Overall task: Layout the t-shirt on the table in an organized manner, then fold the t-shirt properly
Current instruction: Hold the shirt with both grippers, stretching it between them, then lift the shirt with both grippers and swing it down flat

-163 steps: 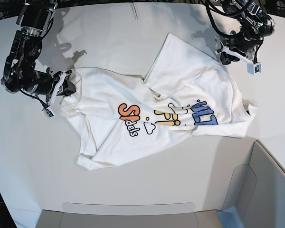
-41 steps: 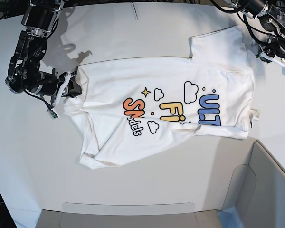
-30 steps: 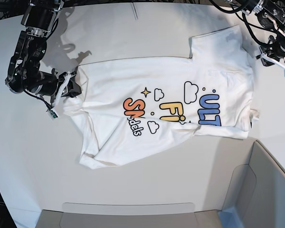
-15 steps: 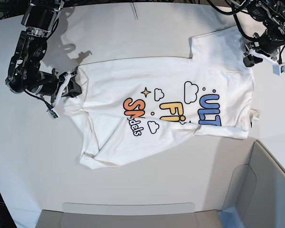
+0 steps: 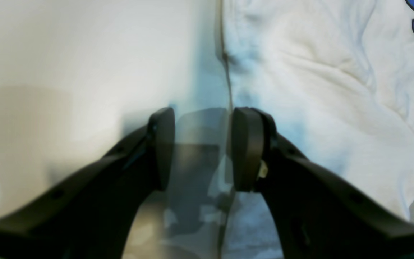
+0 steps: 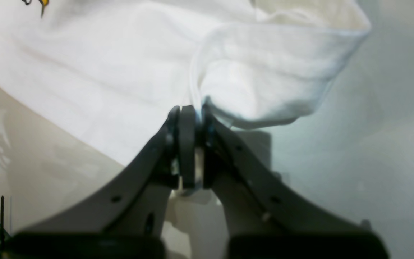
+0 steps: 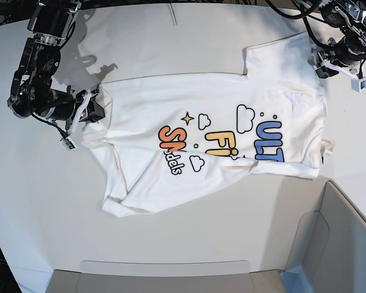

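Observation:
The white t-shirt (image 7: 213, 140) lies print-up across the table (image 7: 36, 201), its hem end on the left rumpled and partly folded under. My right gripper (image 7: 88, 113) is at the shirt's left end. In the right wrist view this right gripper (image 6: 192, 118) is shut on a bunched fold of the t-shirt (image 6: 264, 79). My left gripper (image 7: 322, 67) hangs over the far right sleeve. In the left wrist view the left gripper (image 5: 203, 145) is open. The t-shirt (image 5: 318, 90) edge runs under the gap between its jaws, with bare table (image 5: 67, 54) to the left.
A grey-white bin (image 7: 338, 244) stands at the near right corner. A low tray edge (image 7: 165, 268) runs along the front. The table's curved far edge passes just behind both arms.
The left gripper has come in from beyond the shirt's right side to the far right sleeve. The right gripper keeps its hold and has barely shifted. The shirt lies more spread out than at first.

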